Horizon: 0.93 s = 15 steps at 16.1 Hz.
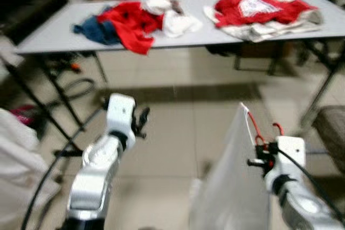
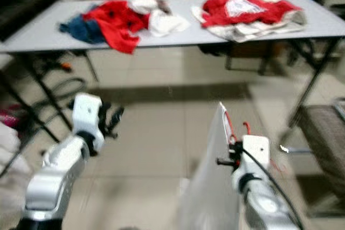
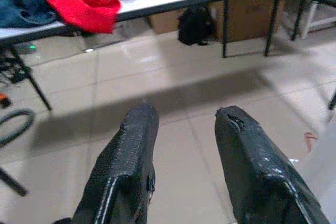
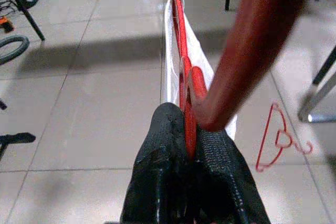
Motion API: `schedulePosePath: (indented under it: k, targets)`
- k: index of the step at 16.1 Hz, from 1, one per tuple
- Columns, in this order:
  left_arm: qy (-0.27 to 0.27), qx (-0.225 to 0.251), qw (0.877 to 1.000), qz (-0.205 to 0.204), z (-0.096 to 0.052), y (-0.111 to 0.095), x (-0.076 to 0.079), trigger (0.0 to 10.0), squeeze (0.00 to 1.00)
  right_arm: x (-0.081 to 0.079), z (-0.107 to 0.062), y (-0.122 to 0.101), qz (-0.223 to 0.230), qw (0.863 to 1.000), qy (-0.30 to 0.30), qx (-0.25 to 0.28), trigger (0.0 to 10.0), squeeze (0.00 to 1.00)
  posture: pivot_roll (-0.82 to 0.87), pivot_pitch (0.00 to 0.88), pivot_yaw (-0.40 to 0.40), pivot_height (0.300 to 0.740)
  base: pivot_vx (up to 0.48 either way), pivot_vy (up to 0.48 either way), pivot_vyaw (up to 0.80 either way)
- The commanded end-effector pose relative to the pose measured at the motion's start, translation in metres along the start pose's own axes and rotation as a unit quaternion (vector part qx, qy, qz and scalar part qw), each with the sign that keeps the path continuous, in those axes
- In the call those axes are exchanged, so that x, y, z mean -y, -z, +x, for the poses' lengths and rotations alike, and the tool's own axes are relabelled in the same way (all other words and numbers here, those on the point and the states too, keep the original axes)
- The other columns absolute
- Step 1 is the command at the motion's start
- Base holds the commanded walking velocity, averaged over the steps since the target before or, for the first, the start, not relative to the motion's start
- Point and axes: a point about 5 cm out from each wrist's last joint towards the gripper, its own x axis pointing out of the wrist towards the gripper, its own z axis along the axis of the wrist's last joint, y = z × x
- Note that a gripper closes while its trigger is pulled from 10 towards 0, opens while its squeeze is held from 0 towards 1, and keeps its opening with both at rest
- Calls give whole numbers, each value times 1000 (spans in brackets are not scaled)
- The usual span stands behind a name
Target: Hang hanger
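At lower right of the head view, the right gripper [image 4: 190, 145] is clamped on a red hanger [image 4: 181, 72] carrying a white garment [image 1: 232, 176]. At lower left the left gripper [image 3: 184, 145] hangs with fingers apart, holding nothing. No rail is in sight, only a tabletop [image 1: 54, 33] with clothes across the top, so carry the hanger level, hook free, and find a rail first.

You see glossy beige floor tiles [image 4: 94, 103], a smooth matt grey tabletop [image 1: 54, 36] carrying soft red cloth garments [image 1: 132, 22], a thin glossy red plastic hanger [image 4: 185, 82] under smooth white fabric [image 1: 232, 187], and rough-textured matt black rubbery fingers [image 3: 131, 166].
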Motion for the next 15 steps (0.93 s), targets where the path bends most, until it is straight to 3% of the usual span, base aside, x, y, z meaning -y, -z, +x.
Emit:
schedulePosePath:
  k: [1,4,7,9,10,12,15]
  targets:
    - [-10,4,1000,6,0,-4,-5,10000,0,-6,1,-6,0,1000,-12,19,10000,0,3,38,104,740,349,0,0]
    - [-21,-14,1000,-3,-2,5,-8,10000,0,-5,-1,-9,-23,999,-31,30,10000,0,-8,37,98,740,351,0,0]
    - [-64,-24,998,1,-12,22,-28,10000,0,-5,1,-17,-59,994,-74,49,10000,0,2,39,58,740,350,0,0]
    - [-88,-48,995,14,-38,48,-38,10000,0,2,8,-15,-73,993,-81,42,10000,0,19,58,19,740,349,0,213]
    - [-94,-52,994,19,-44,51,-40,10000,0,4,9,-14,-73,993,-79,40,10000,0,30,72,3,740,364,0,781]
    - [-114,-48,992,7,-61,51,-42,10000,0,6,11,-10,-69,994,-84,34,10000,0,63,120,-29,740,364,0,791]
    - [-122,-41,992,13,-72,42,-47,10000,0,8,14,-6,-43,996,-74,37,10000,0,89,180,-34,740,366,0,790]
